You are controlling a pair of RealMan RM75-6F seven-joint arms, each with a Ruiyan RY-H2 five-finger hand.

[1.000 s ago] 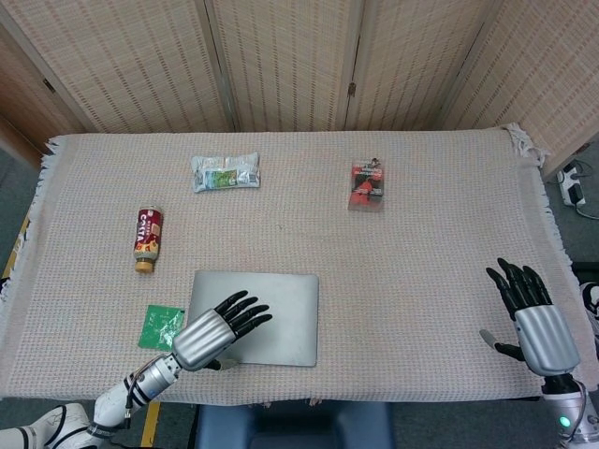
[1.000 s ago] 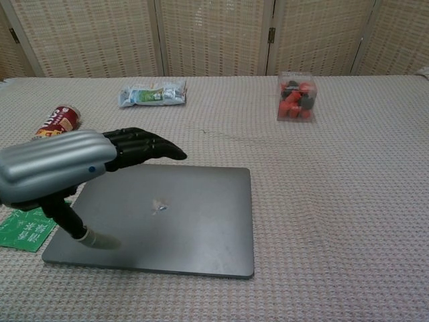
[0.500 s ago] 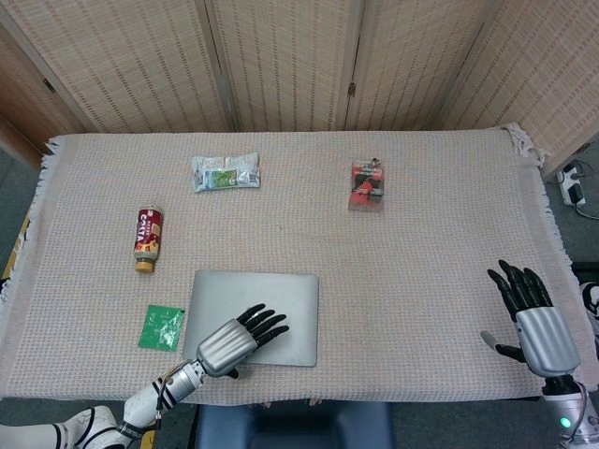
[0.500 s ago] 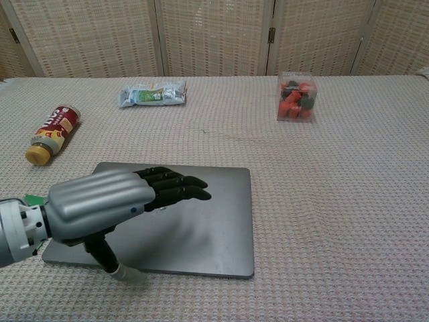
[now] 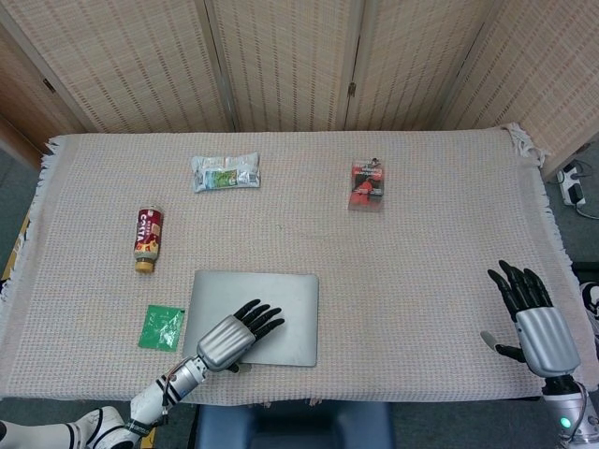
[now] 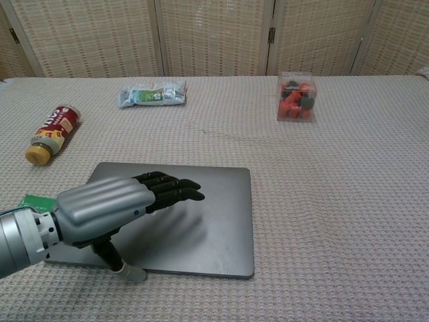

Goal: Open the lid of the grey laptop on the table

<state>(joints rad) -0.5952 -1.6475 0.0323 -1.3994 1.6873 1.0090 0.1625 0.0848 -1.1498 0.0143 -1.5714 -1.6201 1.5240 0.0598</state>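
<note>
The grey laptop lies shut and flat near the table's front edge, left of centre. My left hand is over its front part, fingers stretched out over the lid and apart, thumb hanging down at the front edge; it holds nothing. Whether the thumb touches the laptop's edge I cannot tell. My right hand is far off at the right front of the table, open, fingers pointing away from me; the chest view does not show it.
On the woven cloth lie a brown bottle on its side at the left, a green sachet beside the laptop, a snack pack at the back and a clear box of red and black pieces.
My left hand has sunk lower and drawn back toward the laptop's front edge, shifting a little right from the left corner. The right hand has hardly moved. The laptop stays shut.
</note>
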